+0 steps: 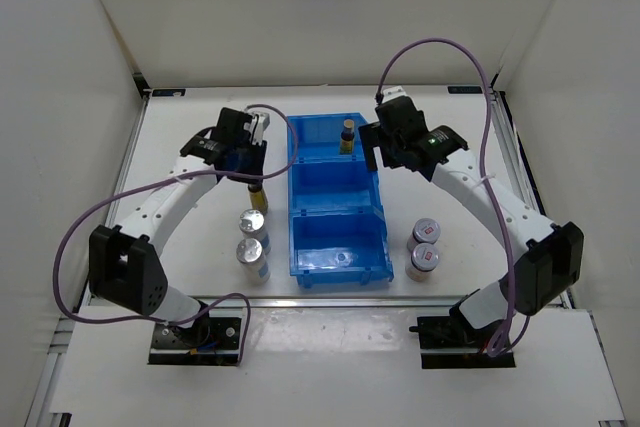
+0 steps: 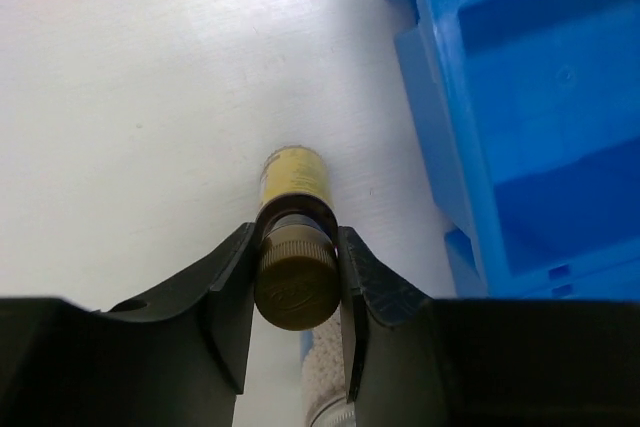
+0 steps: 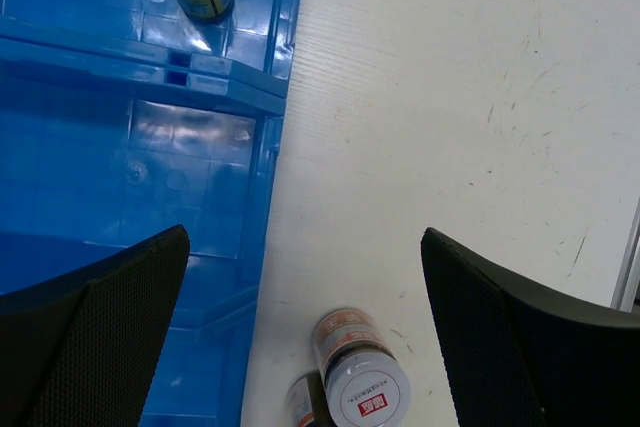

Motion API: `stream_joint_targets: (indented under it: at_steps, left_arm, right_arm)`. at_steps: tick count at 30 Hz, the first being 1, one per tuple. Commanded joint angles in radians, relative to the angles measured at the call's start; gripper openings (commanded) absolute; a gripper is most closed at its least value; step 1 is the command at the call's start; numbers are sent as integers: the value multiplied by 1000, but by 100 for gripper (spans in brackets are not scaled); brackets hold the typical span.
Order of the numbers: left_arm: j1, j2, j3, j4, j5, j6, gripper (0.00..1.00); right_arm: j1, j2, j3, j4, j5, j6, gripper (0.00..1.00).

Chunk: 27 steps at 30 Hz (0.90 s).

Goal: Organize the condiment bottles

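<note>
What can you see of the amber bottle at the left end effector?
The amber bottle is small, with a yellow label and a dark brownish ribbed cap. It appears to be held above the white table, left of the blue bin and apart from it. The left end effector is closed on the cap, one finger against each side. Seen from above, little of the body below the label shows.

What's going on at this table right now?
The left hand is closed on the cap of an amber bottle left of the blue bin. The right hand is open over the bin's right edge. A second amber bottle stands in the far compartment; two shakers and two white-capped bottles stand on the table.
</note>
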<state>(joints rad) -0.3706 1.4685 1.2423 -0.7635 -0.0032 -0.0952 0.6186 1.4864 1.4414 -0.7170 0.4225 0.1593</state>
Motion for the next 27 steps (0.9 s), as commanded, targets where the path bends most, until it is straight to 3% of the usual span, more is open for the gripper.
stream_joint_targets:
  at_steps: [1,4,8,16,27]
  left_arm:
    - [-4,-105,155,39,-73,-14,11]
    - [-4,-96,291,39,-86,-23,11]
    - [-4,-18,468,39,15,-35,11]
    - [-44,323,839,50,137,-26,11]
    - [-102,527,856,50,163,-11,11]
  right_arm:
    - [13,-64,-9,-39,32,46,100]
    - [13,-75,-9,-58,59,68,100]
    - [13,-75,65,-143,73,97,100]
    - [13,-156,79,-188,62,106,100]
    - [13,-213,47,-228,81,124,100]
